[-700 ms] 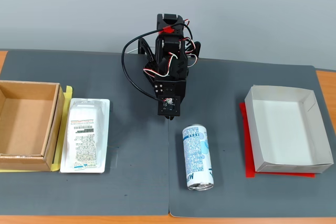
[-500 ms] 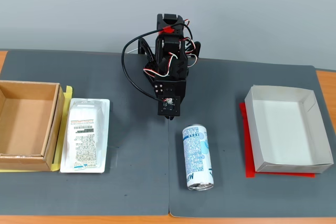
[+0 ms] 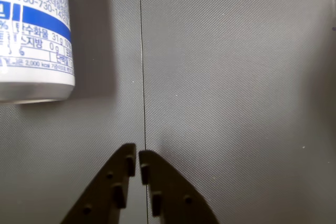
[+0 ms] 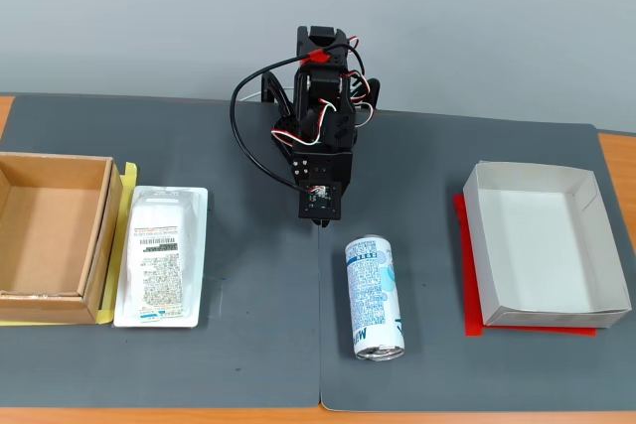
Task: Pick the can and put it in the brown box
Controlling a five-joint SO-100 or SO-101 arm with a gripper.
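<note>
Wrist view. You are looking down on a dark grey textured mat (image 3: 236, 77) with a thin seam running top to bottom. The black two-finger gripper (image 3: 137, 157) is entering from the bottom edge, its fingertips pressed nearly together with only a sliver of gap, holding nothing. The slim white drink can with blue print (image 3: 34, 35) is lying at the upper left, its silver end pointing towards the lower edge, well apart from the fingertips.

Fixed view. You are seeing the black arm with red and white wires (image 4: 323, 116) folding down over the mat's middle, the gripper (image 4: 320, 220) pointing down just above the mat. The can (image 4: 374, 295) is lying on its side just in front of and slightly right of the gripper, untouched, silver end towards the camera. The shallow brown corrugated cardboard box (image 4: 109, 235) is sitting at the far left, empty, on a yellow sheet. A flat white plastic blister pack with a barcode label (image 4: 161, 257) is lying just beside the box. A white paper tray box (image 4: 477, 245) is resting on a red sheet at the right.
</note>
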